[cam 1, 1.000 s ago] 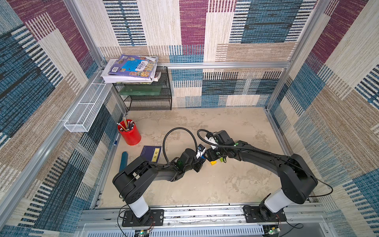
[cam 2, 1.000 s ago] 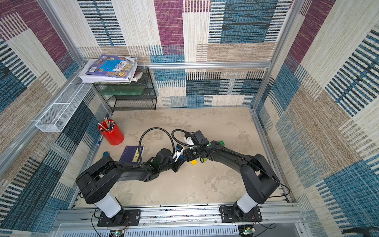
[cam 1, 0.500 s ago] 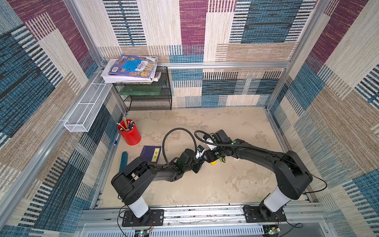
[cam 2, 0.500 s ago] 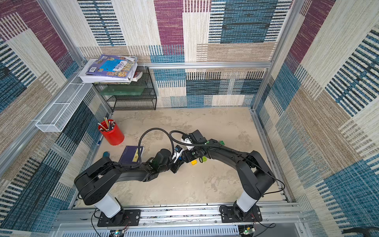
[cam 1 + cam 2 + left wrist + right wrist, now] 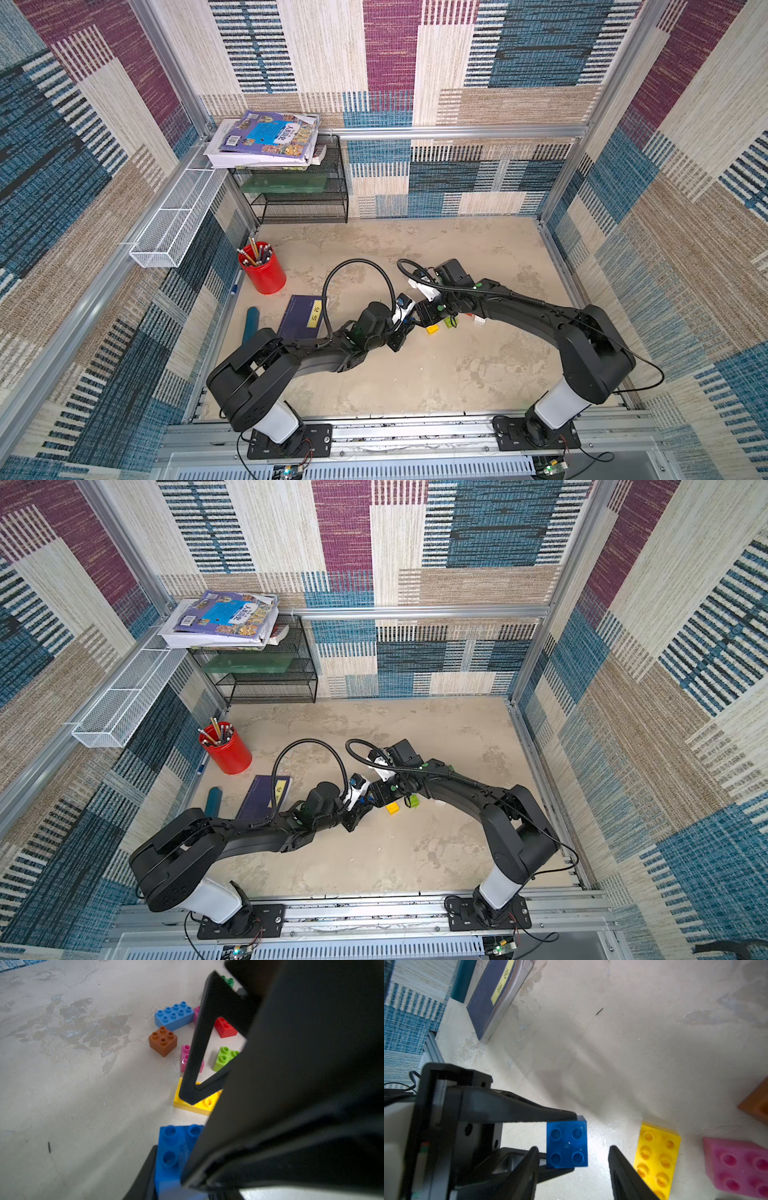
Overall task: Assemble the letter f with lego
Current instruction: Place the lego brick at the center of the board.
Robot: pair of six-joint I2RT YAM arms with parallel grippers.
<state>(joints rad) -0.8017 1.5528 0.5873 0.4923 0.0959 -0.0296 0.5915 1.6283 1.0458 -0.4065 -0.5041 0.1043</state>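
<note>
Left jaws pinching blue brick (image 5: 566,1144), apparently just clear of the bench (image 5: 633,1053). Right jaws spread, flanking it, not touching. Yellow brick (image 5: 656,1159) lies loose beside. Light, rigid, slick: take opposite flat sidewalls, below studs.

Robot lab cell, aluminium frame (image 5: 457,132), carpet-tile walls (image 5: 390,50), arms (image 5: 519,309) bolted to rail (image 5: 415,434)
</note>
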